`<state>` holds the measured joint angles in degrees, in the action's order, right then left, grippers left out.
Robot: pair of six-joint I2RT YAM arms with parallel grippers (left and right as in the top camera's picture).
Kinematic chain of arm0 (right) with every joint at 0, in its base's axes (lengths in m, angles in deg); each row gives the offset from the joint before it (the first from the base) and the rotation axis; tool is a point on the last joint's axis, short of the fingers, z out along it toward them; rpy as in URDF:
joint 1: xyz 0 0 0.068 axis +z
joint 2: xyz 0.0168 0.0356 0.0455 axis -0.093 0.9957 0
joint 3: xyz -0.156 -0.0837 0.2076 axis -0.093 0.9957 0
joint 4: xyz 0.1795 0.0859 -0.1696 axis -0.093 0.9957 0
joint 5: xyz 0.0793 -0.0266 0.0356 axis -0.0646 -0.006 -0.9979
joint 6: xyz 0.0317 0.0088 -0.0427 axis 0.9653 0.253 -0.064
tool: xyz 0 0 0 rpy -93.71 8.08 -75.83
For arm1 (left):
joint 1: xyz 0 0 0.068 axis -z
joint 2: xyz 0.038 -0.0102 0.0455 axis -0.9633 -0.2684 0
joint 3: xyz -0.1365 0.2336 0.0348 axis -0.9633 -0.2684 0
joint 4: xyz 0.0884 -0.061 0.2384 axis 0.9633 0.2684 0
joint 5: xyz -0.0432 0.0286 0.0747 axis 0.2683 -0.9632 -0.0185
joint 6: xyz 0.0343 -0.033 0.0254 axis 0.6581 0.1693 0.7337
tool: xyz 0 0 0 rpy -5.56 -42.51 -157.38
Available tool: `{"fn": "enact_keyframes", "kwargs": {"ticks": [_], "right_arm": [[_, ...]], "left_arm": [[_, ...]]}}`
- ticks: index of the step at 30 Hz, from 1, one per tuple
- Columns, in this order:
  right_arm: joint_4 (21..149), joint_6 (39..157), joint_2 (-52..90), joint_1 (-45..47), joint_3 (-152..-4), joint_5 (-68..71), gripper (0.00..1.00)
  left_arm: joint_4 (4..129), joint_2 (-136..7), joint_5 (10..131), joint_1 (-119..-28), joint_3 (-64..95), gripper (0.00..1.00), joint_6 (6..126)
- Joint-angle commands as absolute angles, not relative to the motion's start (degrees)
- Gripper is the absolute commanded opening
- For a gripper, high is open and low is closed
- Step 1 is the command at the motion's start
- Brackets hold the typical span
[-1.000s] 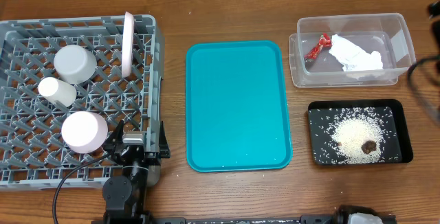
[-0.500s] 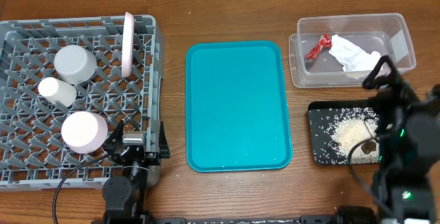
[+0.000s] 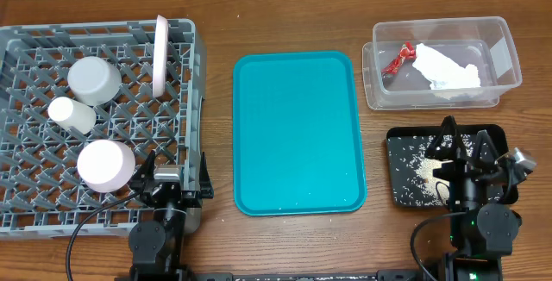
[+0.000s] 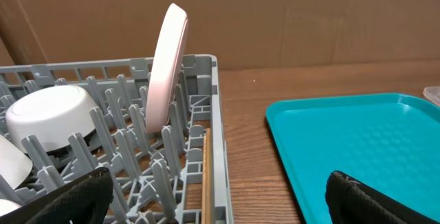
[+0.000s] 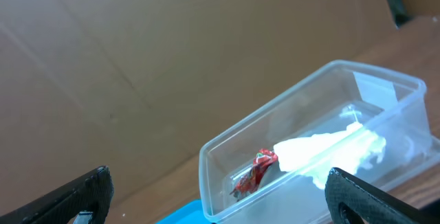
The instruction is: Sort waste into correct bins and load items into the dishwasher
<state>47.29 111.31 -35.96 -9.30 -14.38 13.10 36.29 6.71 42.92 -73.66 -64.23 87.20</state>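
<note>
Pinkish plate (image 3: 160, 55) stands on edge in the grey dish rack (image 3: 95, 28); both grippers spread wide, holding nothing.
The plate's edge runs away from the robot. Napkin (image 3: 444, 70) lies diagonally in the clear tub (image 3: 509, 57), with the red wrapper (image 3: 398, 59) at its left end. The right gripper (image 3: 463, 143) hides much of the black tray (image 3: 405, 134) and its rice (image 3: 414, 177). The left gripper (image 3: 177, 171) is at the rack's right wall.

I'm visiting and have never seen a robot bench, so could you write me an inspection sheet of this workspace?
Surface: wooden table.
Job's things: cup, two bowls and upright plate in grey rack; red wrapper and napkin in clear tub; rice in black tray.
Clutter: teal tray.
Grippers: left gripper open by rack; right gripper open over black tray.
Cables: black cable beside each arm.
Surroundings: cardboard wall.
</note>
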Motion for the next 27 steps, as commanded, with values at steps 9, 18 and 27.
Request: {"fn": "enact_keyframes", "kwargs": {"ticks": [9, 18, 27], "right_arm": [[47.2, 95.42, -46.19, -4.89, -10.4, 9.17, 1.0], [49.65, 93.67, -51.63, -4.87, -4.66, 9.23, 1.0], [53.23, 83.29, -51.72, -4.84, -4.63, 9.21, 1.0]], "left_arm": [[36.18, 7.33, 42.22, -73.31, -64.44, 1.0, 88.12], [36.21, 7.33, 42.22, -73.33, -64.44, 1.0, 88.12], [36.21, 7.33, 42.22, -73.33, -64.44, 1.0, 88.12]]}}
